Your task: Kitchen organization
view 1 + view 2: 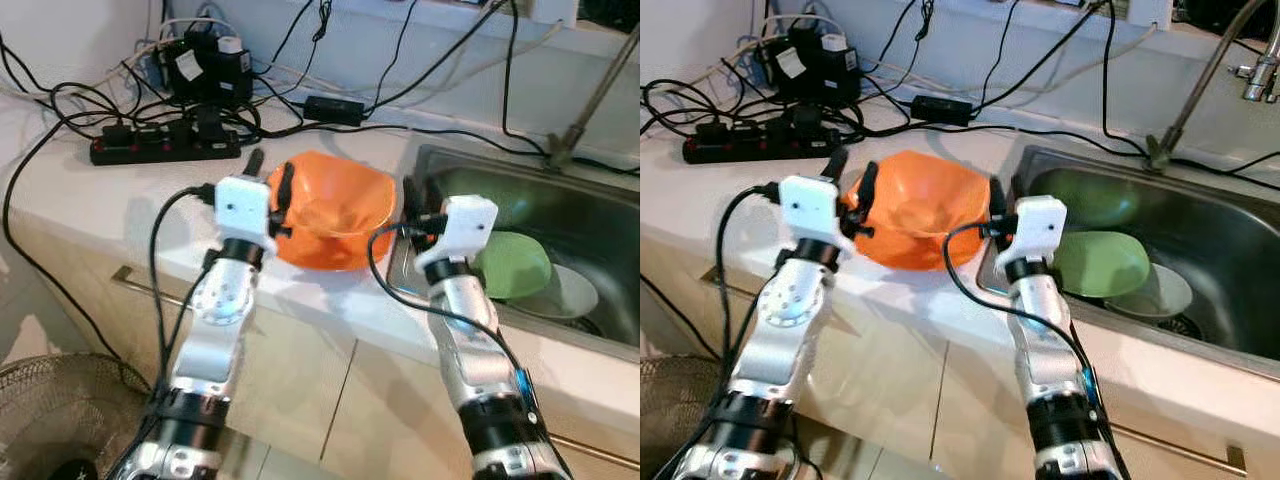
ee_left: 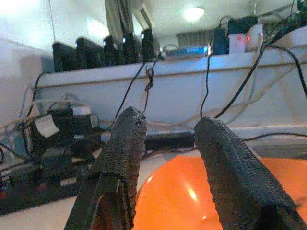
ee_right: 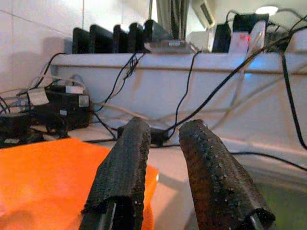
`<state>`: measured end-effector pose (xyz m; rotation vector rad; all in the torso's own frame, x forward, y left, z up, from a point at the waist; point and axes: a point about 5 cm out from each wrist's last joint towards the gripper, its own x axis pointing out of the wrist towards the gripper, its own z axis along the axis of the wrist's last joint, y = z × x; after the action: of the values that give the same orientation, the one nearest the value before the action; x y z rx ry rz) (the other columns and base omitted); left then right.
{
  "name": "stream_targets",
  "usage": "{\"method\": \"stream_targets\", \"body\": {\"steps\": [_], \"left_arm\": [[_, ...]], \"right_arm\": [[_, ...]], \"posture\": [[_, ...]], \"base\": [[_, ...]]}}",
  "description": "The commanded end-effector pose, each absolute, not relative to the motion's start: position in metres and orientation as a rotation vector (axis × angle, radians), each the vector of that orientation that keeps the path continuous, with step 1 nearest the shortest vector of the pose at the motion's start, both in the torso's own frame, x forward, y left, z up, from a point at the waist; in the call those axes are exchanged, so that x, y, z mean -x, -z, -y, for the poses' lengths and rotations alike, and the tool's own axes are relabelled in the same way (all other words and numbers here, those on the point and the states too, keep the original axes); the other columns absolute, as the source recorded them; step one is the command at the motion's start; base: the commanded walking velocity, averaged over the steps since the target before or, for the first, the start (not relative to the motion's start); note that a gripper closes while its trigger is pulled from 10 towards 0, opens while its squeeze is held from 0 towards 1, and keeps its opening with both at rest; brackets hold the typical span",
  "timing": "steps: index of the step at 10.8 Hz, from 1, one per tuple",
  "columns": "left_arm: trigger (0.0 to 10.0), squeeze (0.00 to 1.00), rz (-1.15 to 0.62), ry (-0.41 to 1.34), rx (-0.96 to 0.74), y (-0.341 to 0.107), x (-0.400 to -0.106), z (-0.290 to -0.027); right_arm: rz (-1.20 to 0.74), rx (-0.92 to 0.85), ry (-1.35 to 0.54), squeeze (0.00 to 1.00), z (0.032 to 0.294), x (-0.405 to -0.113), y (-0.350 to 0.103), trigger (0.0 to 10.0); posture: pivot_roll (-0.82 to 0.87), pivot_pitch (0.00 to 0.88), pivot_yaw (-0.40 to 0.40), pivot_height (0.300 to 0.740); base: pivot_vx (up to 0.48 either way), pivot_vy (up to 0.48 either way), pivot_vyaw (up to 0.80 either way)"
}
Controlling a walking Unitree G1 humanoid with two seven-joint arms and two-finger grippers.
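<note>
While both arms flank the orange bowl (image 1: pixel 335 212) | left gripper (image 1: pixel 268 185) fingers apart at its left rim | right gripper (image 1: pixel 412 195) fingers apart beside its sink-side edge

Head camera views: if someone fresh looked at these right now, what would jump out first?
The bright orange bowl on the white counter, beside the sink, with the left gripper and right gripper flanking it, fingers open. Next, the green plates piled in the steel sink on the robot's right. Behind the bowl, a tangle of black cables and a power strip sprawls along the wall.
</note>
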<state>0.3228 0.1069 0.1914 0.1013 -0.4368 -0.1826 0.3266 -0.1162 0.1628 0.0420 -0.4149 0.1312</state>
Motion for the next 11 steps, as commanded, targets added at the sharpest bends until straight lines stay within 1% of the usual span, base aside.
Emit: {"method": "stream_targets", "body": {"steps": [1, 3, 6, 8, 10, 11], "left_arm": [[10.0, 0.0, 0.469, 0.177, -0.104, -0.1943, -0.3222, -0.1034], [10.0, 0.0, 0.498, 0.171, -0.124, -0.1955, -0.3192, -0.1036], [10.0, 0.0, 0.504, 0.153, -0.136, -0.1908, -0.3169, -0.1027], [10.0, 0.0, 0.495, 0.147, -0.139, -0.19, -0.3179, -0.1031], [10.0, 0.0, 0.493, 0.145, -0.133, -0.1897, -0.3177, -0.1027], [10.0, 0.0, 0.492, 0.146, -0.133, -0.1894, -0.3178, -0.1025]], "right_arm": [[0.452, -0.026, -0.121, 0.0, 0.1153, -0.327, -0.1686, 10.0], [0.484, -0.006, -0.114, 0.0, 0.1157, -0.3273, -0.174, 10.0], [0.47, -0.013, -0.106, 0.0, 0.1133, -0.3273, -0.1687, 10.0], [0.461, -0.024, -0.101, 0.0, 0.1146, -0.3279, -0.1683, 10.0], [0.443, -0.021, -0.103, 0.0, 0.1143, -0.3288, -0.1661, 10.0], [0.445, -0.018, -0.104, 0.0, 0.1141, -0.3286, -0.1658, 10.0]], "posture": [[0.18, 0.0, -0.043, 0.74], [0.18, 0.0, -0.044, 0.74], [0.19, 0.01, -0.049, 0.74], [0.18, 0.013, -0.049, 0.74], [0.18, 0.017, -0.05, 0.74], [0.18, 0.017, -0.051, 0.74]], "base": [[0.0, 0.0, 0.0], [0.0, 0.0, 0.0], [0.0, 0.0, 0.0], [0.0, -0.309, 0.0], [0.0, -0.375, -0.75], [0.0, -0.368, 0.0]]}}
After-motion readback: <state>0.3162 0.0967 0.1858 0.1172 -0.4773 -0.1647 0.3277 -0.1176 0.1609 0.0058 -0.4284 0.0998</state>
